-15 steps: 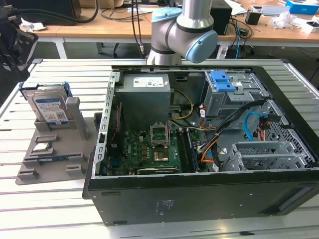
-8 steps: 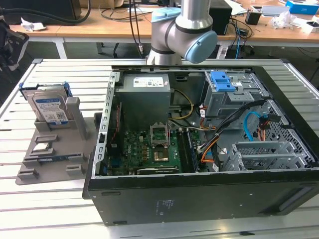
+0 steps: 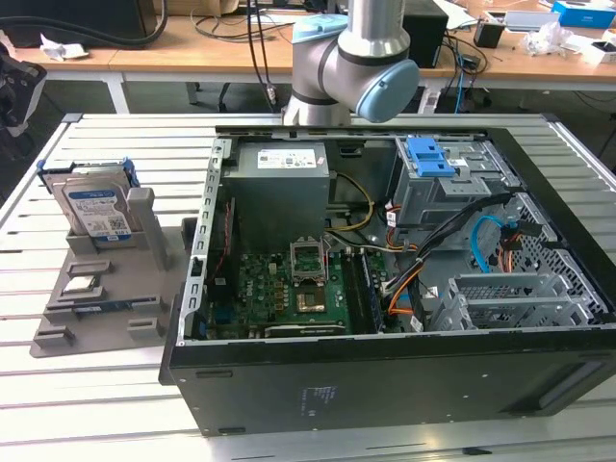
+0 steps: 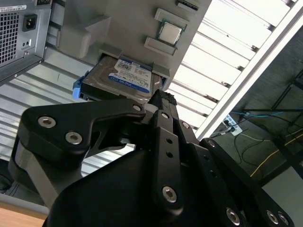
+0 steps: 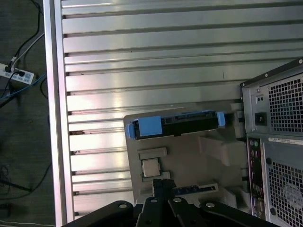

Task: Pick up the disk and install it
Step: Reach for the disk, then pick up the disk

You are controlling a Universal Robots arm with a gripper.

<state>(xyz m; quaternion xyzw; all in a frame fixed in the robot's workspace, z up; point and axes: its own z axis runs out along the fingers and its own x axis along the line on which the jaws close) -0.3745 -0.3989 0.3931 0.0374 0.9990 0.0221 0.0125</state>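
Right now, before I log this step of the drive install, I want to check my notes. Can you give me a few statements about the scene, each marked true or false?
1. The disk stands in the grey holder, outside the computer case. True.
2. The end effector grips the disk. False: the disk sits in the holder, apart from the end effector.
3. The case is closed. False: it lies open, its motherboard showing.
4. A small square chip lies on the holder. True.
5. The holder is on the exterior view's right of the case. False: it is on the left.
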